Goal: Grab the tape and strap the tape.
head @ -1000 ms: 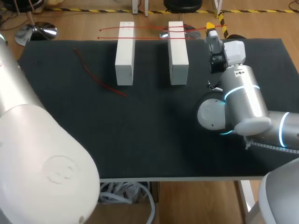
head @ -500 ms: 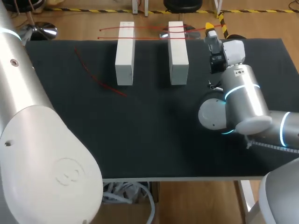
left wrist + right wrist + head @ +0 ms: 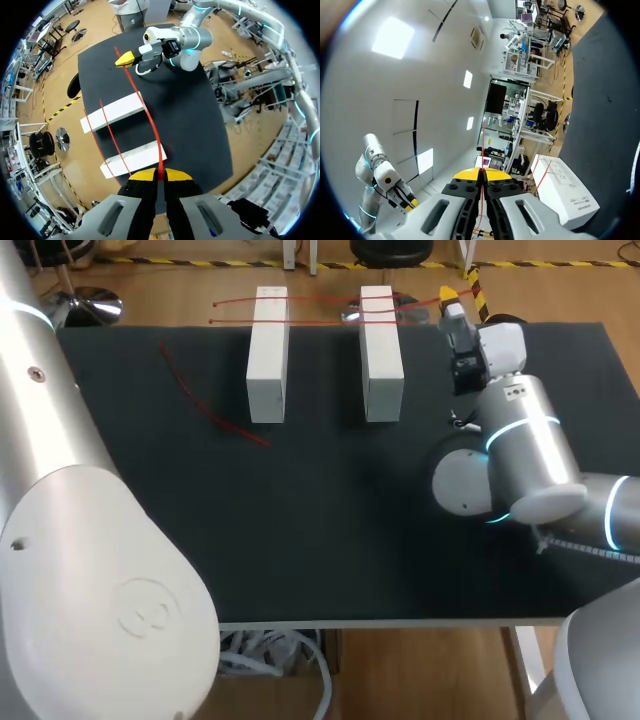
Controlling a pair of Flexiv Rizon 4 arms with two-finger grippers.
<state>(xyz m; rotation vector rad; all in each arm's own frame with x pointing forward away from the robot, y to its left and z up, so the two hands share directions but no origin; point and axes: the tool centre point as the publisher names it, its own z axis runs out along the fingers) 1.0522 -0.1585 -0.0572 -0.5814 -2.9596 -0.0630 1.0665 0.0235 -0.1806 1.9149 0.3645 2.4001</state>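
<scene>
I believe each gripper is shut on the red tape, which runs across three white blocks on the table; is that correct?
Not quite: the head view shows two white blocks, not three, a left block and a right block. The rest holds: the left gripper and the right gripper are each shut on the red tape running across them.

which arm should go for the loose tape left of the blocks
Left, probably. The loose tape lies on the left arm's side; the right gripper is past both blocks, shut on the far tape. The left gripper also pinches a tape, though.
</scene>
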